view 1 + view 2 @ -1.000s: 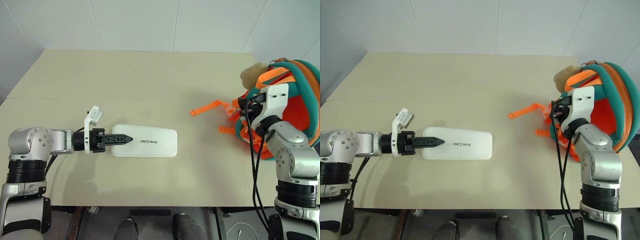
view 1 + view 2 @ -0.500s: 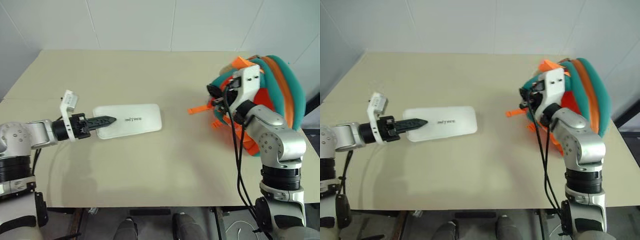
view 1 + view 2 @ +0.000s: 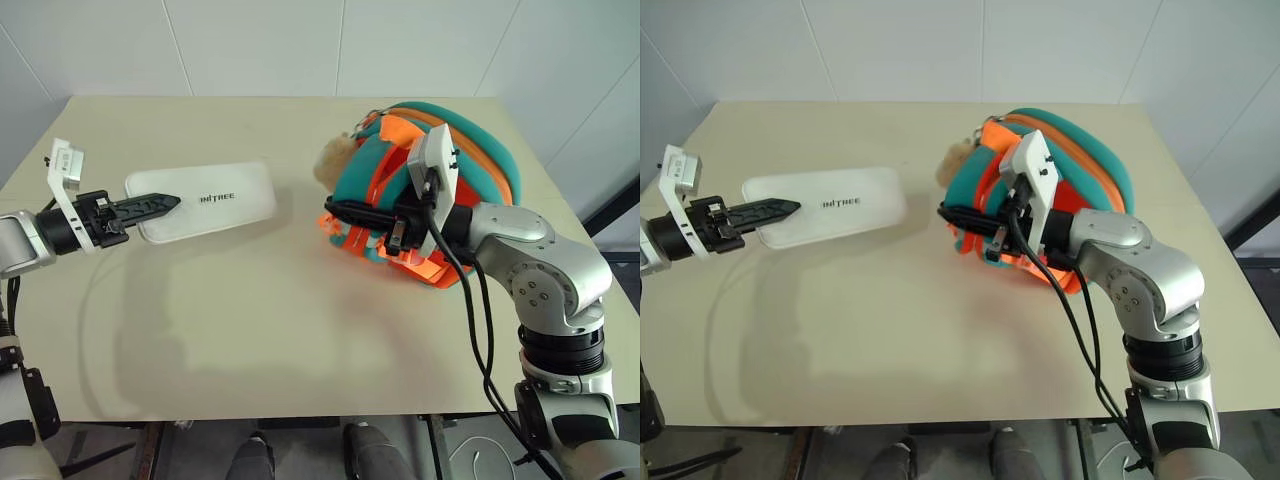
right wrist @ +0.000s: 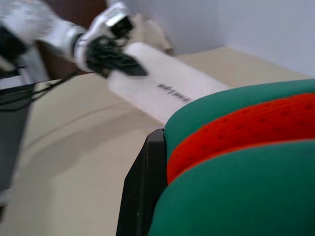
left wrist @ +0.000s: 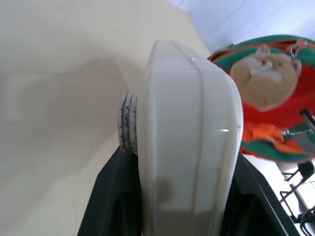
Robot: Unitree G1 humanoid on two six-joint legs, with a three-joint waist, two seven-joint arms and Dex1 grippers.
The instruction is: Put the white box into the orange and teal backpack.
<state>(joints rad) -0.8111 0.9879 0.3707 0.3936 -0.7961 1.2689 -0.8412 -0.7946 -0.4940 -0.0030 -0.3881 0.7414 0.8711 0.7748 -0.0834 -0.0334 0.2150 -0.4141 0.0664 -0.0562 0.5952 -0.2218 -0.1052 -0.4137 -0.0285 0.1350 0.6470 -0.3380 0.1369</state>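
The white box (image 3: 215,199) hangs tilted above the beige table (image 3: 250,320), casting a shadow beneath it. My left gripper (image 3: 160,205) is shut on its near end, and in the left wrist view the box (image 5: 189,147) sits between the two black fingers (image 5: 110,199). The orange and teal backpack (image 3: 450,160) sits right of the box, its tan plush toy (image 3: 335,160) facing the box. My right gripper (image 3: 347,212) points left and is shut on the backpack's teal and orange edge (image 4: 231,147). A short gap separates the box from the backpack.
A white wall stands behind the table's far edge. Black cables (image 3: 478,330) hang from my right arm over the table's front right. The table's near half (image 3: 890,340) lies in front of both grippers.
My right gripper has carried the backpack from the table's right side toward the middle and turned to point left. My left gripper has raised the box and drawn it leftward.
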